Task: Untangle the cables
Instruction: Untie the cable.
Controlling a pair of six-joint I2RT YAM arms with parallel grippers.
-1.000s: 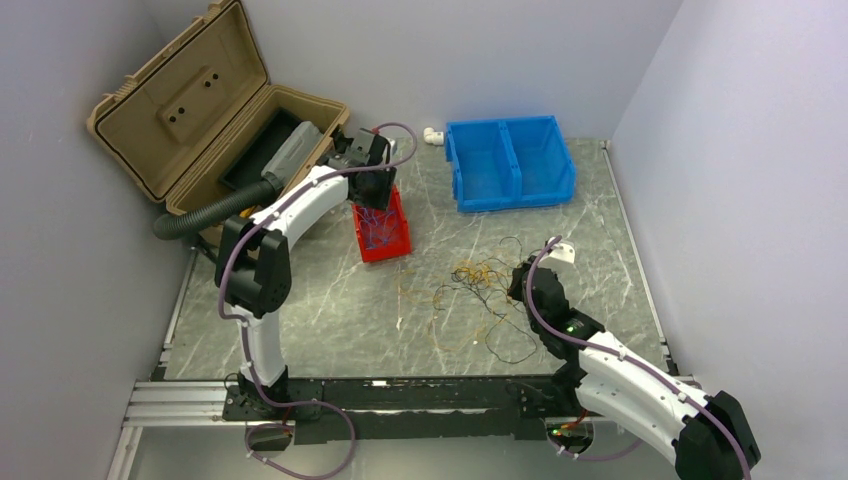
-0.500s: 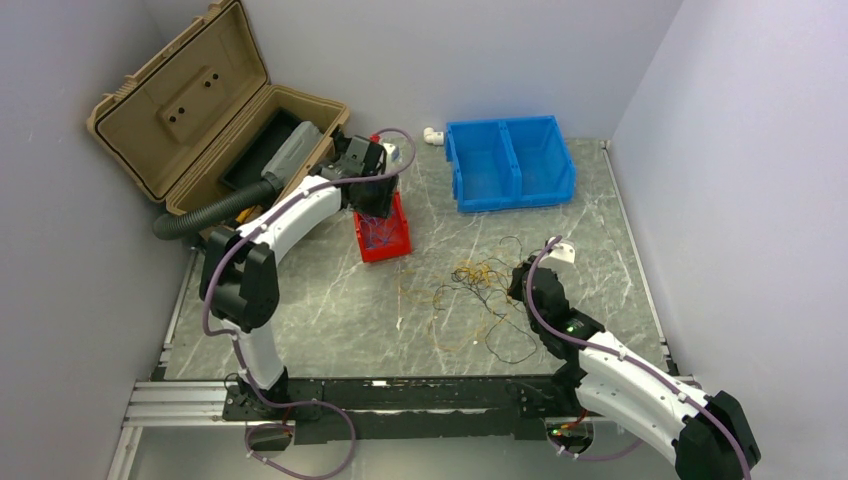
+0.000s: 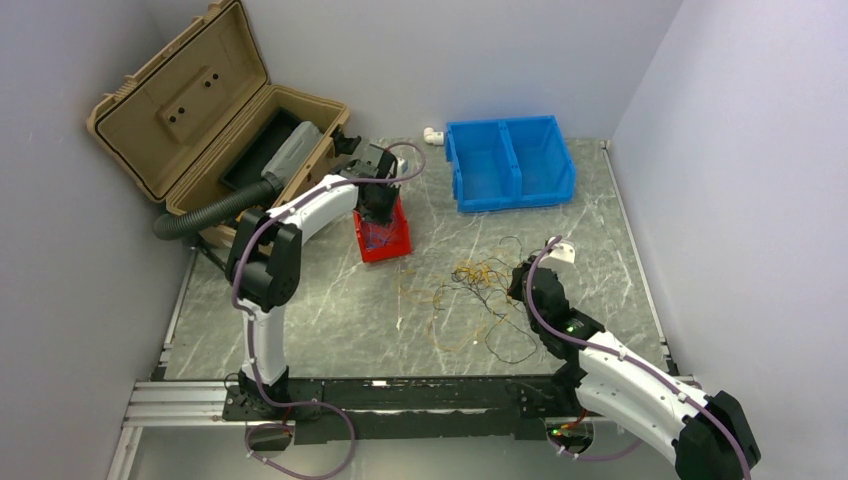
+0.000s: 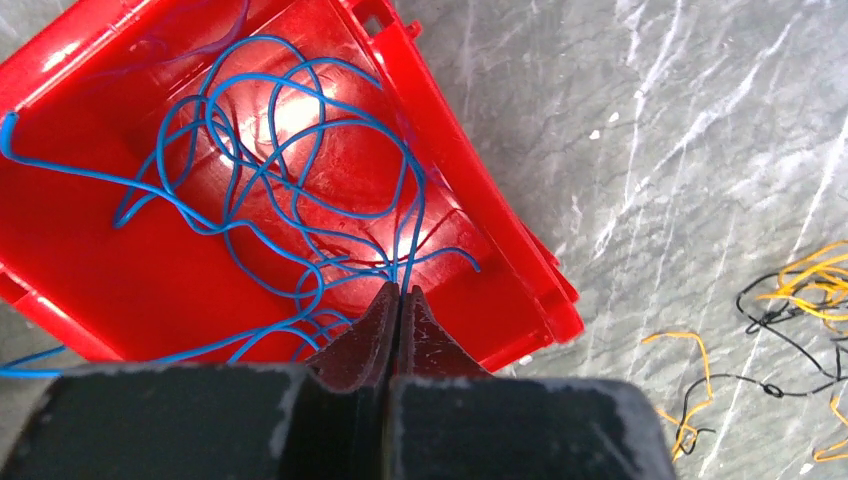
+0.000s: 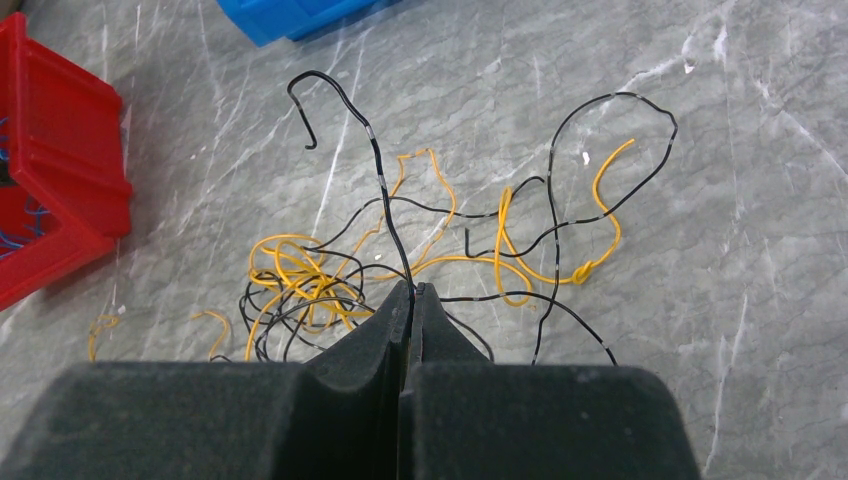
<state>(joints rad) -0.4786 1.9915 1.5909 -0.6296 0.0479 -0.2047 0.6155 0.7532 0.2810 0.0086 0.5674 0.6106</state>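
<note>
**Left gripper** [image 4: 400, 292]: jaws pressed together with no gap, pinching one strand of the thin blue wires [image 4: 300, 200], which rises from the tips.
- Directly ahead of the jaws is a shallow red plastic bin [image 4: 505, 262]. It holds only that loose blue bundle, its loops overlapping.
- One strand trails over the rim to the jaws' left.

**Right gripper** [image 5: 410, 292]: jaws also closed tight, nipping a thin black wire [image 5: 383, 190] that runs straight ahead and ends in a hook.
- Just ahead and to either side, on the grey marbled tabletop [image 5: 760, 300], black strands are interlaced with yellow-orange wires [image 5: 295, 270].
- The tangle is densest at front-left, with one yellow knot at front-right.

**Handling (judged):**
- The wires look very light, limp yet springy, and likely to keep their curl.
- They would probably slip from a loose grasp and snag at crossings.
- They are best taken at a free end or a lone span outside the clump, then drawn slowly.

**Farther out:**
- Beyond the right jaws is a blue two-compartment plastic bin [image 3: 508, 150], with no contents discernible.
- Behind the left jaws is an open tan hard tool case [image 3: 180, 110], with a black tray and a grey item inside.
</note>
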